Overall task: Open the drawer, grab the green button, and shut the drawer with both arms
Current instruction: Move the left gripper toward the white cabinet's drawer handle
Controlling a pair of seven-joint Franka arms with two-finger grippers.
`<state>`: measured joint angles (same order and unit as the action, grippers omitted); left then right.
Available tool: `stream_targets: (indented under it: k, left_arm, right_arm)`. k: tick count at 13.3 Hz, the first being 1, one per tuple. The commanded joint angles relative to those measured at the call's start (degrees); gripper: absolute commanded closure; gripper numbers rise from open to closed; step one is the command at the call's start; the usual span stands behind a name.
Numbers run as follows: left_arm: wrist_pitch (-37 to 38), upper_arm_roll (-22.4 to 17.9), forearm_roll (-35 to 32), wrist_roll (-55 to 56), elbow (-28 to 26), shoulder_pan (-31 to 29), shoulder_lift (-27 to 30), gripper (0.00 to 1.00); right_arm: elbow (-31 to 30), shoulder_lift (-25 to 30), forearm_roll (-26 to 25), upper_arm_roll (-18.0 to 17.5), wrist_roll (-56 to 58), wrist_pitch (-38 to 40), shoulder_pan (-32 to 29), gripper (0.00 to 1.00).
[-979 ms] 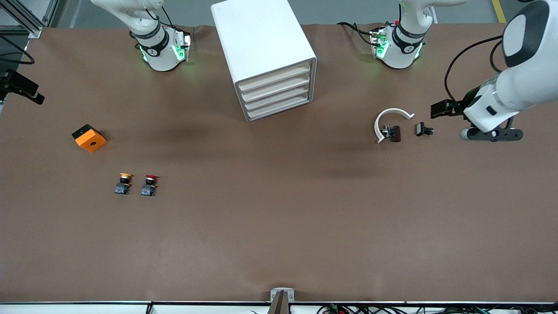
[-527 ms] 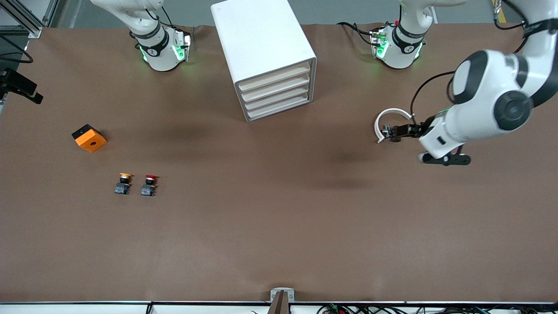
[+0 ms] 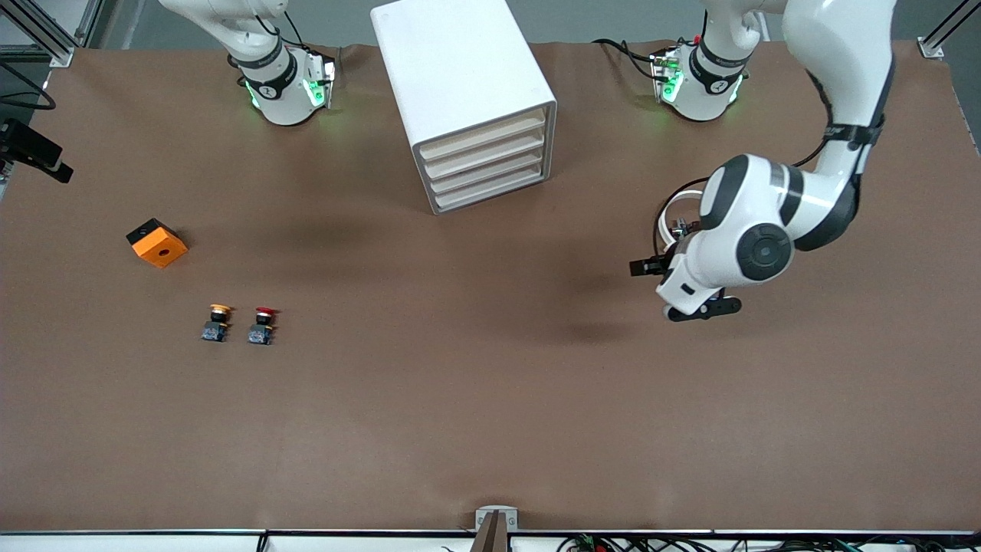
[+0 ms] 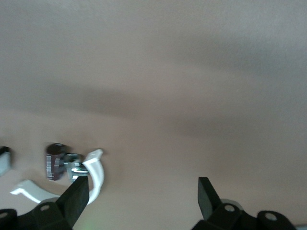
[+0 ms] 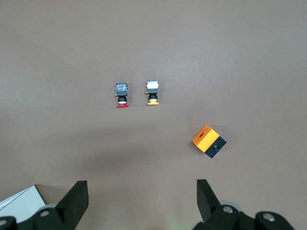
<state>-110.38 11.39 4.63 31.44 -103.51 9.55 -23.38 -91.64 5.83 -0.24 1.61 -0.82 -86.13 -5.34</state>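
Note:
The white drawer cabinet [image 3: 460, 69] stands at the middle of the table, between the two arm bases, with all its drawers [image 3: 487, 165] shut. The green-capped button is hidden; no view shows it. My left gripper [image 3: 693, 310] hangs over bare table toward the left arm's end, beside a white curved piece [image 3: 674, 211]. In the left wrist view the left gripper [image 4: 141, 184] is open and empty. My right gripper is at the left edge of the front view. In the right wrist view the right gripper [image 5: 141, 187] is open and empty, high over the table.
A yellow-capped button [image 3: 218, 322] and a red-capped button [image 3: 262, 324] lie side by side toward the right arm's end, with an orange box [image 3: 157, 242] farther from the camera. The white curved piece [image 4: 96, 172] lies against a small dark metal part [image 4: 56, 160].
My left arm has swung in from the left arm's end of the table toward the middle. It now covers the small dark parts beside the white curved piece.

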Motion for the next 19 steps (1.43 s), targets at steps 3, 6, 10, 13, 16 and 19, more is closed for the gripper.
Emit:
stream_targets:
  k: [3, 6, 10, 13, 16, 19]
  left_arm:
    - [2.4, 0.4, 0.6, 28.7, 13.8, 4.8, -10.4, 0.0]
    - [9.3, 0.4, 5.8, 42.0, 22.5, 6.6, -17.3, 0.0]
    - [16.1, 0.3, 14.5, 54.1, 23.6, 9.4, -18.4, 0.0]
    - [21.1, 0.4, 19.2, 67.1, 23.7, 10.3, -20.5, 0.0]
    - [23.5, 0.4, 25.2, 77.3, 23.7, 11.4, -21.9, 0.0]
    - [25.1, 0.4, 29.9, 83.7, 23.5, 12.3, -24.5, 0.0]
  right_arm:
    - [1.3, -3.4, -0.1, 0.0, -0.3, -0.3, 0.9, 0.0]
    - [2.6, -6.6, -0.6, 0.0, -0.2, -0.4, 1.6, 0.0]
    - [3.5, -9.6, -0.6, -0.1, -0.6, -0.2, 1.7, 0.0]
    - [3.6, -12.1, -0.4, -0.1, -0.3, -0.3, 2.0, 0.0]
    - [3.7, -14.4, -0.6, -0.1, -0.1, -0.4, 1.6, 0.0]
    - [3.8, -14.8, -0.9, 0.0, -0.8, -1.5, 1.8, 0.0]
